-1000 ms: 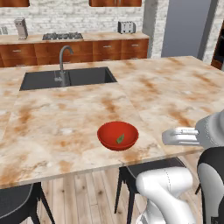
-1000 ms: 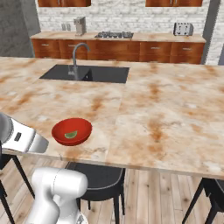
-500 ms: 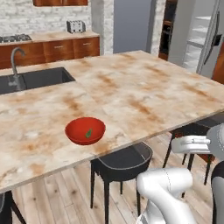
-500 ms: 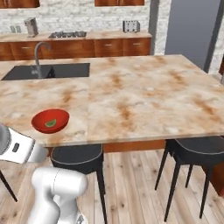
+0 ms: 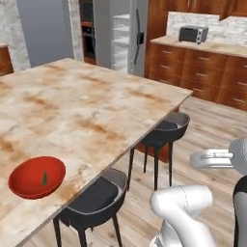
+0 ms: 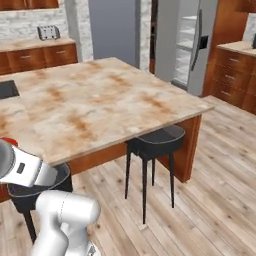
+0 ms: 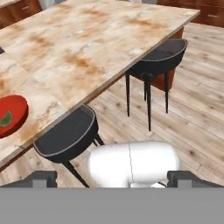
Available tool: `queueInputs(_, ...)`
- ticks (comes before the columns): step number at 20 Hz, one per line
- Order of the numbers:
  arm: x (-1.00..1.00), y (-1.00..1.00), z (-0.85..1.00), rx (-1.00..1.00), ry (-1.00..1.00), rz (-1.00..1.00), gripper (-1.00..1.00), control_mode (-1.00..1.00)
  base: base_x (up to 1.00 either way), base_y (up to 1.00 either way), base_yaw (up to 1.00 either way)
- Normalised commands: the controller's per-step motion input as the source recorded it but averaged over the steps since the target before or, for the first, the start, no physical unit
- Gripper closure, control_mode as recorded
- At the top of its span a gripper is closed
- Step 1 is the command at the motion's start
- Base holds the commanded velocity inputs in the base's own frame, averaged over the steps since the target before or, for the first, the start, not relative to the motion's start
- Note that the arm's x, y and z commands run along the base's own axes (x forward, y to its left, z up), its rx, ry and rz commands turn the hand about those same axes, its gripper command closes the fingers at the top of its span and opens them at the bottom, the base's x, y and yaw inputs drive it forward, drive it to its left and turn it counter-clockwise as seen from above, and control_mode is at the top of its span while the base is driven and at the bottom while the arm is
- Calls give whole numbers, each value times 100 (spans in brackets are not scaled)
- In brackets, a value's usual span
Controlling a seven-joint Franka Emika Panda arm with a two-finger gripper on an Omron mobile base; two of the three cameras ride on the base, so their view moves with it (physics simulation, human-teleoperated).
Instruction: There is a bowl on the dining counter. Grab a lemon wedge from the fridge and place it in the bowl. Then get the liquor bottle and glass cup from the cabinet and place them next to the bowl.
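The red bowl (image 5: 36,176) sits on the marble dining counter (image 5: 87,111) near its front edge, at the lower left of the left base view; a small green lemon wedge (image 5: 44,178) lies inside it, slightly right of the bowl's centre. In the hand view the same bowl (image 7: 11,114) is cut by the left frame edge, and the wedge (image 7: 5,119) shows as a green sliver against the red interior. In the right base view only a thin red arc of the bowl (image 6: 7,142) is visible at the left edge, just above the arm's white link. The gripper (image 7: 111,178) is released: its two dark fingertips (image 7: 41,178) stand wide apart at the bottom of the hand view, with nothing between them. It hangs off the counter, over the wooden floor (image 6: 200,200) on the stool side, well apart from the bowl. Two black bar stools are tucked under the counter's edge: the nearer stool (image 5: 94,200) just beside the bowl's end of the counter, the farther stool (image 5: 164,132) toward the counter's corner. Past the counter, a stainless fridge (image 5: 123,34) stands with its door open and white shelves showing. To its right runs a row of dark wood base cabinets (image 5: 212,79) carrying a microwave (image 5: 193,34). In the right base view a toaster (image 6: 48,33) rests on the back counter at upper left.
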Motion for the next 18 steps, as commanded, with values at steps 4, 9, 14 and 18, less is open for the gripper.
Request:
queueInputs(4, 0, 0, 0, 0, 0, 0, -100, 100, 32, -27, -62)
queueInputs(9, 0, 0, 0, 0, 0, 0, -100, 100, 51, -52, -52)
queueInputs(14, 0, 0, 0, 0, 0, 0, -100, 100, 61, -68, -45)
queueInputs(18, 0, 0, 0, 0, 0, 0, -100, 100, 76, -62, -41)
